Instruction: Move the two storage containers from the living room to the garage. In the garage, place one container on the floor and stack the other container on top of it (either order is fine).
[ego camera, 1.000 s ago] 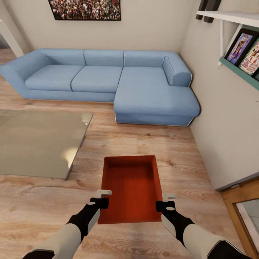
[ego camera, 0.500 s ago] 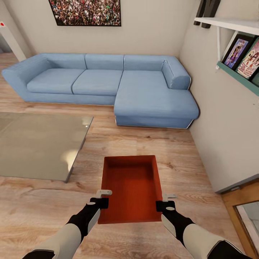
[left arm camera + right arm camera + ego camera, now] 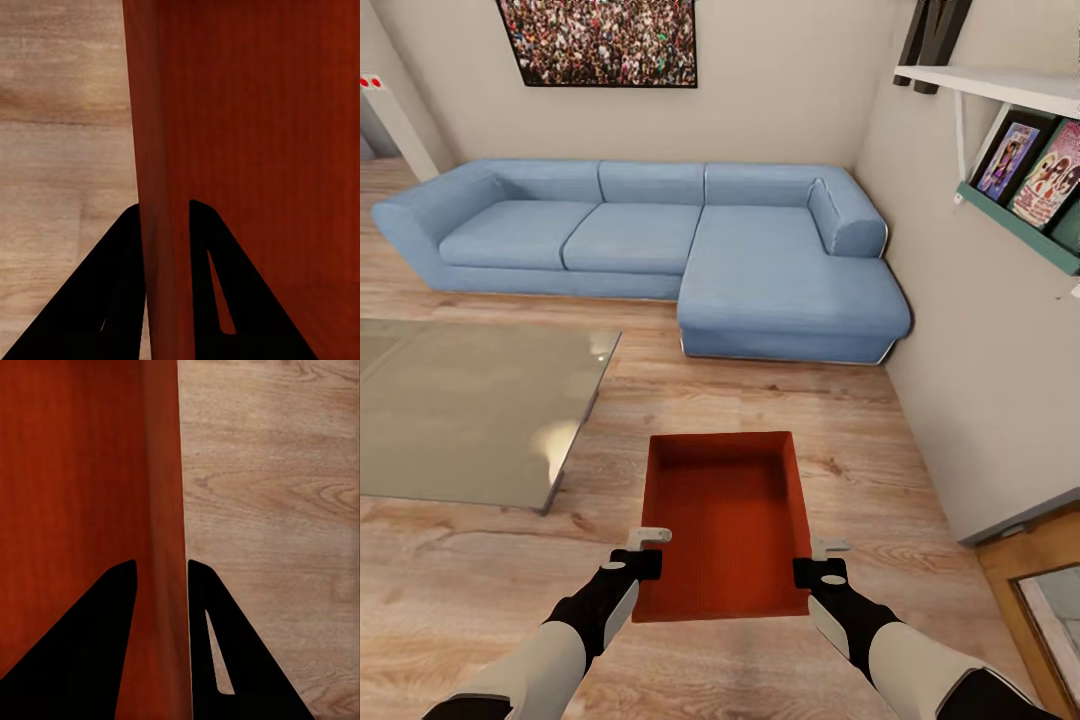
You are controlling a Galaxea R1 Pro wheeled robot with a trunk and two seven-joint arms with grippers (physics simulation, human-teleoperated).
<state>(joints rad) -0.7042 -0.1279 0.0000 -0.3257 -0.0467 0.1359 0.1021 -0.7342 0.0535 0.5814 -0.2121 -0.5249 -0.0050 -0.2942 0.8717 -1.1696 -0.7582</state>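
Observation:
One orange-red storage container hangs lidless above the light wood-plank floor of the living room, held level between both arms. My left gripper is shut on its left wall near the corner closest to me, and my right gripper is shut on its right wall. In the left wrist view the thin red wall runs between the two black fingers. The right wrist view shows the other wall pinched between the fingers in the same way. The container's ribbed inside holds nothing.
A blue corner sofa stands ahead against the far wall. A glass-topped low table lies to the left. The white wall with shelves runs close on the right, with a wooden door frame at the lower right.
The whole view has shifted: the sofa and table sit slightly lower and farther, so the camera has moved back or tilted. The container and both grippers keep the same place in the picture.

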